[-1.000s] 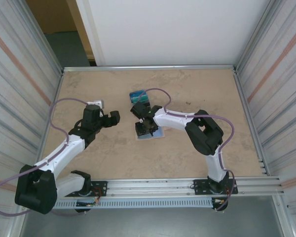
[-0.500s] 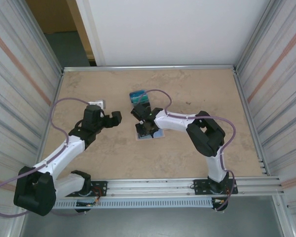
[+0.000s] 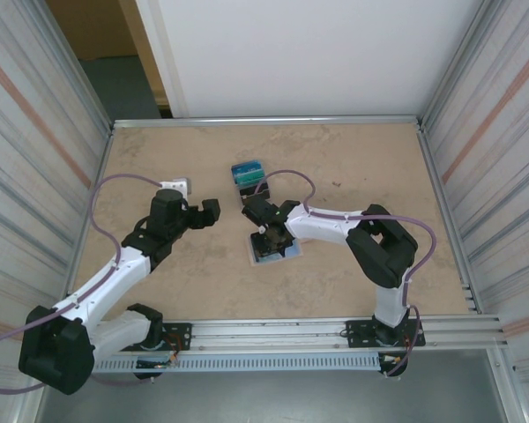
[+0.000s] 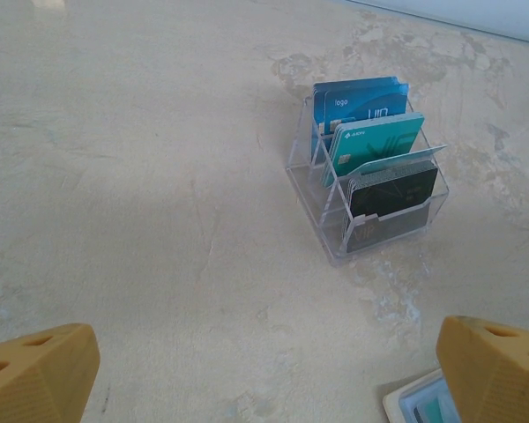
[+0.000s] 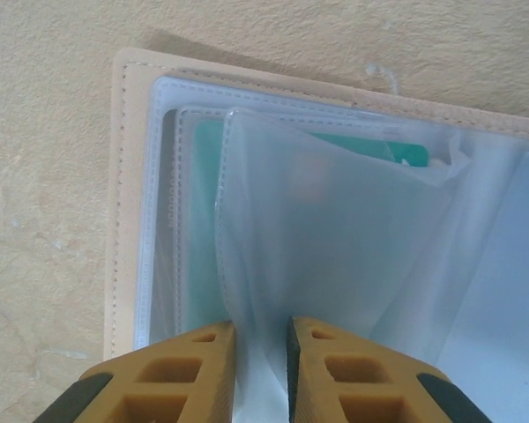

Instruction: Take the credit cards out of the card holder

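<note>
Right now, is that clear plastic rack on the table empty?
No, the clear rack holds blue cards, a teal card and a dark card standing in its slots.

table (image 3: 159, 159): beige mottled stone-look top, matte, aluminium edging round it. left wall (image 3: 35, 132) and right wall (image 3: 502, 132): corrugated metal sheet, each with a faint orange stripe running diagonally in frame. back: plain white panel (image 3: 309, 53). upper left of frame: gap beside the panel, brown board (image 3: 93, 26) and grey floor (image 3: 123, 84) behind it. bottom of frame: aluminium rail (image 3: 291, 330) along the near edge. light even, shadows soft.
</note>
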`<state>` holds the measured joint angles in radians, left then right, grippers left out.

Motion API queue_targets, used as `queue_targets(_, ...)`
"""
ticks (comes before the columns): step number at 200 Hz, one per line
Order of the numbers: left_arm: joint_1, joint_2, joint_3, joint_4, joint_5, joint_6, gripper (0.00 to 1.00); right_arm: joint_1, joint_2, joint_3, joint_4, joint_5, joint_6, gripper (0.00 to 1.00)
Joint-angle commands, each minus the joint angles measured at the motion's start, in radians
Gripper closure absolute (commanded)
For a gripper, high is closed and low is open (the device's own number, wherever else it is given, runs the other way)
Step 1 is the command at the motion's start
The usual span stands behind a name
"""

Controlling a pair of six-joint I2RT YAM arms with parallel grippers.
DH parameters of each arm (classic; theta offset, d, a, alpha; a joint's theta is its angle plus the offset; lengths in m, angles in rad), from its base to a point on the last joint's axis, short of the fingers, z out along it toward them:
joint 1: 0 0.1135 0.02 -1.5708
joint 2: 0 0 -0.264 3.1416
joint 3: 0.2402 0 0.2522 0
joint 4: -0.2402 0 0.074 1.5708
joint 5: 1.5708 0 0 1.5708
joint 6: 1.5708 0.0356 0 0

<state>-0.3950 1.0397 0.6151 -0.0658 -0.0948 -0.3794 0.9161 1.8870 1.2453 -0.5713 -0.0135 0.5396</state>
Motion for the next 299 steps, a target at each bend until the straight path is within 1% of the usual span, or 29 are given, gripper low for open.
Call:
queue_targets(1, -0.004, -0.006, 0.034, -0.006, -0.010, 0.016, 0.02, 0.000, -0.030, 0.024, -0.050, 0.068, 0.023, 0.77)
queue_targets(29, -0.004, -0.004, 0.039, -0.008, -0.006, 0.022, 0.01, -0.010, -0.043, 0.044, -0.072, 0.128, 0.013, 0.75)
queue_targets(69, -0.005, -0.002, 0.043, -0.010, -0.007, 0.027, 0.01, -0.041, -0.071, 0.034, -0.096, 0.169, 0.007, 0.75)
queue_targets(122, -0.017, 0.015, 0.054, -0.010, -0.017, 0.039, 0.01, -0.086, -0.117, -0.026, -0.096, 0.176, 0.019, 0.74)
queue_targets(180, -0.120, 0.068, 0.092, -0.043, -0.109, 0.076, 0.01, -0.145, -0.185, -0.107, -0.085, 0.187, 0.047, 0.74)
queue_targets(209, -0.157, 0.100, 0.098, -0.041, -0.115, 0.074, 0.01, -0.182, -0.230, -0.146, -0.085, 0.188, 0.069, 0.74)
queue_targets(242, -0.201, 0.134, 0.097, -0.038, -0.128, 0.074, 0.01, -0.197, -0.270, -0.157, -0.098, 0.202, 0.085, 0.74)
queue_targets(260, -0.237, 0.153, 0.096, -0.041, -0.137, 0.075, 0.01, -0.198, -0.290, -0.161, -0.083, 0.171, 0.086, 0.73)
queue_targets(284, -0.304, 0.197, 0.099, -0.059, -0.169, 0.064, 0.01, -0.201, -0.313, -0.179, -0.010, 0.049, 0.079, 0.70)
queue_targets(287, -0.312, 0.203, 0.098, -0.063, -0.175, 0.062, 0.01, -0.200, -0.313, -0.178, -0.001, 0.033, 0.078, 0.71)
queue_targets(292, -0.325, 0.215, 0.099, -0.070, -0.184, 0.057, 0.01, -0.201, -0.313, -0.181, 0.017, 0.002, 0.075, 0.75)
queue_targets(299, -0.342, 0.232, 0.100, -0.079, -0.197, 0.048, 0.01, -0.210, -0.309, -0.181, 0.031, -0.051, 0.070, 0.78)
